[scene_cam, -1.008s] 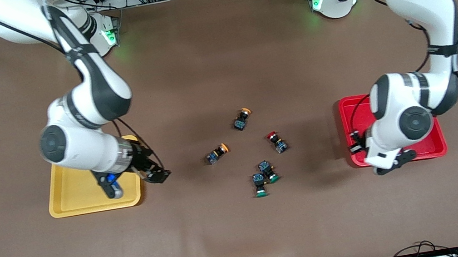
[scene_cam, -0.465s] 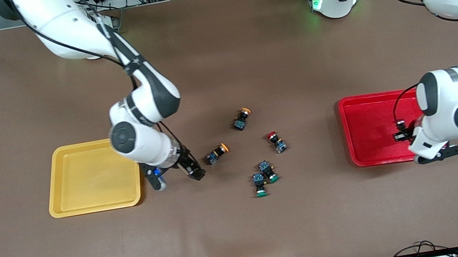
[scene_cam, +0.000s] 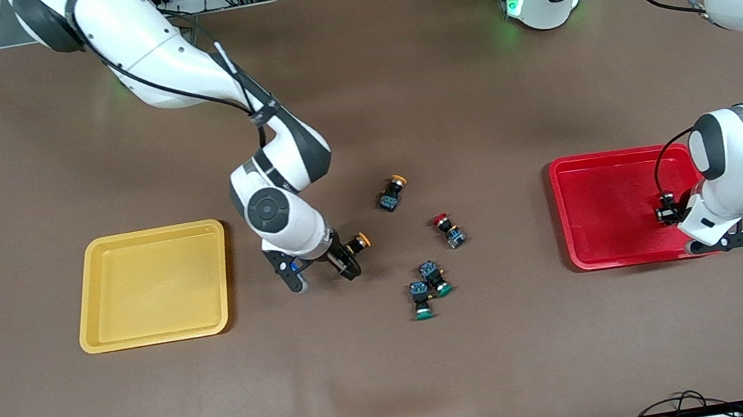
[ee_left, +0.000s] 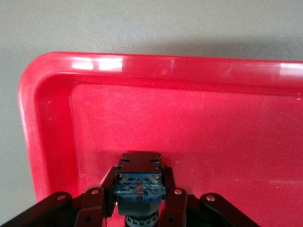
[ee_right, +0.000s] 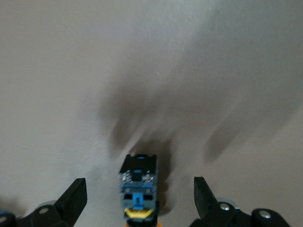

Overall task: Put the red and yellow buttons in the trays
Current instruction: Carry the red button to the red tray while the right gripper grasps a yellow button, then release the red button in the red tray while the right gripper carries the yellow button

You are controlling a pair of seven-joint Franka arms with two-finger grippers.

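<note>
My right gripper (ee_right: 137,196) straddles the light, rigid yellow button (ee_right: 138,187), fingers open for its blocky body, while my left gripper (ee_left: 138,202) pinches another over the red tray (ee_left: 52,118).

red tray (ee_left: 52,123): glossy plastic | table (scene_cam: 397,368): matt brown cloth

No legible text, label, brand, number or sign anywhere.

right gripper (scene_cam: 343,261): we see it over a yellow button (scene_cam: 356,244)
left gripper (scene_cam: 670,212): over red tray (scene_cam: 603,213)
</note>
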